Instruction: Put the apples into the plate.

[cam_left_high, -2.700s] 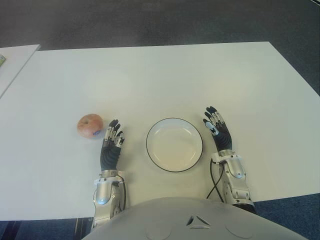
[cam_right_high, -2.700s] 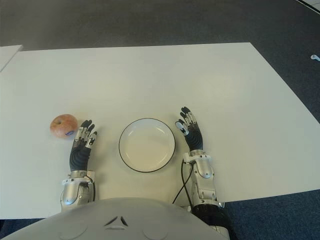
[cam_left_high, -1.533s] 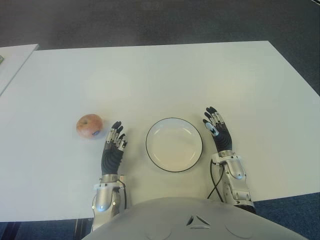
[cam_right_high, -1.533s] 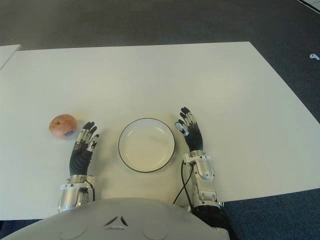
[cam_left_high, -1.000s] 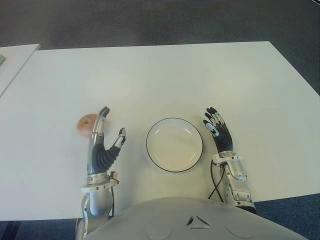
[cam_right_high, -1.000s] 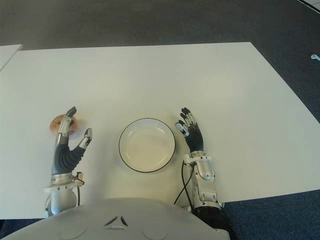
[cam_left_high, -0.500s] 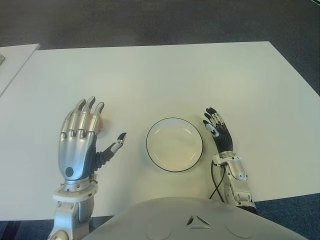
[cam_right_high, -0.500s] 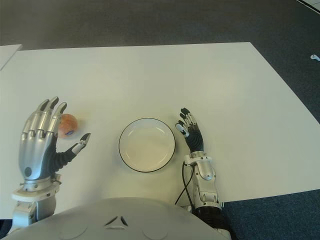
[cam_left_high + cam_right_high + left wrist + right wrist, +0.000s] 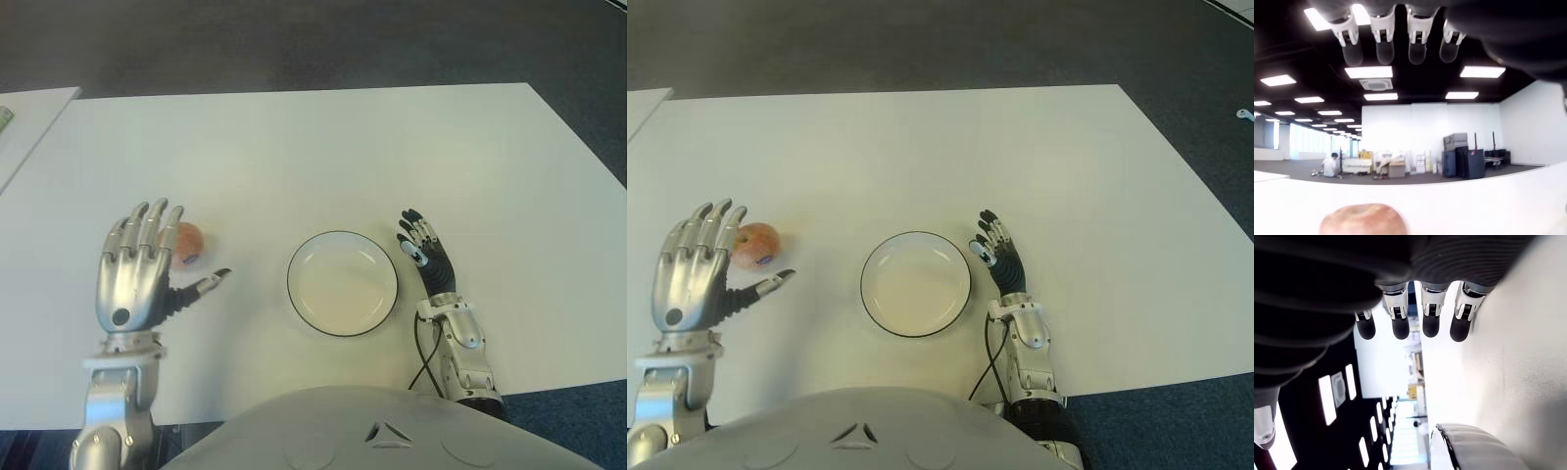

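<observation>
1. The left hand (image 9: 137,269) is raised above the white table (image 9: 323,147) at the lower left of the left eye view, back of the hand toward the camera, four fingers (image 9: 149,219) extended and slightly fanned, thumb stuck out sideways; it holds nothing
2. The apple (image 9: 756,245) sits on the table at the left of the frame, partly hidden behind those fingertips (whether they touch it cannot be told)
3. The left wrist view shows the apple (image 9: 1363,220) at the bottom edge, with the fingertips well above it
4. The plate (image 9: 343,284), white with a dark rim, lies empty at centre, well apart from the apple
5. The right hand (image 9: 427,257) shows just right of the plate, fingers straight and close together, holding nothing
</observation>
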### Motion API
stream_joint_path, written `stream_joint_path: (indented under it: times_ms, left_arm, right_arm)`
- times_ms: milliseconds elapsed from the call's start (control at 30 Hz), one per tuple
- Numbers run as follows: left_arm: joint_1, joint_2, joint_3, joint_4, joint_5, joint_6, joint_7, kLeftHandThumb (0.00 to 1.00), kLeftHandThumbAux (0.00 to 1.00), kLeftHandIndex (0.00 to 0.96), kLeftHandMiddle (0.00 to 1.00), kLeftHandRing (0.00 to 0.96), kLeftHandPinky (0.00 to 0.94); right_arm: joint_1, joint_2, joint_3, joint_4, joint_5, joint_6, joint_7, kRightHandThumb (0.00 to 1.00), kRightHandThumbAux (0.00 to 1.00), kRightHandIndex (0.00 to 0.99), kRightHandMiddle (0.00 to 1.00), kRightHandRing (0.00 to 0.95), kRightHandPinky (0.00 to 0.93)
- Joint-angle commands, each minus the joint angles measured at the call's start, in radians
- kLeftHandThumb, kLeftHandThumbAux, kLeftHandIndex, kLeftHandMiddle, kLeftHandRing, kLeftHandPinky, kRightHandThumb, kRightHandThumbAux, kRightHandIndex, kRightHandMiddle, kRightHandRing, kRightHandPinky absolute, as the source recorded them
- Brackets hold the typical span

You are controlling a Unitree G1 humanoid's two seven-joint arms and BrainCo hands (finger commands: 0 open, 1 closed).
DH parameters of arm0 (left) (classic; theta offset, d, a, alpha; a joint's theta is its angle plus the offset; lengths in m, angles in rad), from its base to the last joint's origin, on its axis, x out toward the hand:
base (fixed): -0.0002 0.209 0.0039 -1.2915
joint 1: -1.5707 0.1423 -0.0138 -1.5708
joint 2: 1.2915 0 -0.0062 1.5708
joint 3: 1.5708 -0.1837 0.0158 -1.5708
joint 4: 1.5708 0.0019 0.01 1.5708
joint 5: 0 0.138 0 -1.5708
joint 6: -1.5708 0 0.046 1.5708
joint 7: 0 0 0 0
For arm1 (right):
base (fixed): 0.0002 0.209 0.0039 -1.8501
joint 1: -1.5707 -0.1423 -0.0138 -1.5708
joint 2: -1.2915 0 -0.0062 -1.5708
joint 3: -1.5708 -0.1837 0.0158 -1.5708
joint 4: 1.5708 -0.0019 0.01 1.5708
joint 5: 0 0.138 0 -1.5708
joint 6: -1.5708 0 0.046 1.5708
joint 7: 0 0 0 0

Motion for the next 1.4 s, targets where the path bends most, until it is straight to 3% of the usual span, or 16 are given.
stream_joint_path:
  times_ms: [33,367,667,1400]
  left_arm:
    - [-0.036,0.087,-0.004,0.069,-0.03,0.009,-0.035,0.22,0.241,0.0,0.0,0.0,0.0]
    - [-0.044,0.215,-0.018,0.138,-0.055,0.012,-0.038,0.232,0.25,0.0,0.0,0.0,0.0]
    - [-0.098,0.306,-0.059,0.232,-0.071,0.02,-0.053,0.281,0.284,0.0,0.0,0.0,0.0]
    - [-0.226,0.408,-0.177,0.445,-0.167,0.051,-0.076,0.298,0.34,0.0,0.0,0.0,0.0]
  right_arm:
    - [0.026,-0.003,-0.002,0.052,-0.009,0.063,-0.012,0.084,0.514,0.0,0.003,0.0,0.017]
    - [0.024,-0.015,-0.003,0.043,-0.008,0.077,-0.005,0.082,0.542,0.0,0.0,0.0,0.003]
    - [0.019,-0.025,-0.004,0.038,0.0,0.092,0.0,0.109,0.586,0.0,0.0,0.0,0.0]
    - [0.004,-0.026,-0.016,0.061,-0.001,0.084,-0.006,0.117,0.566,0.0,0.0,0.0,0.002]
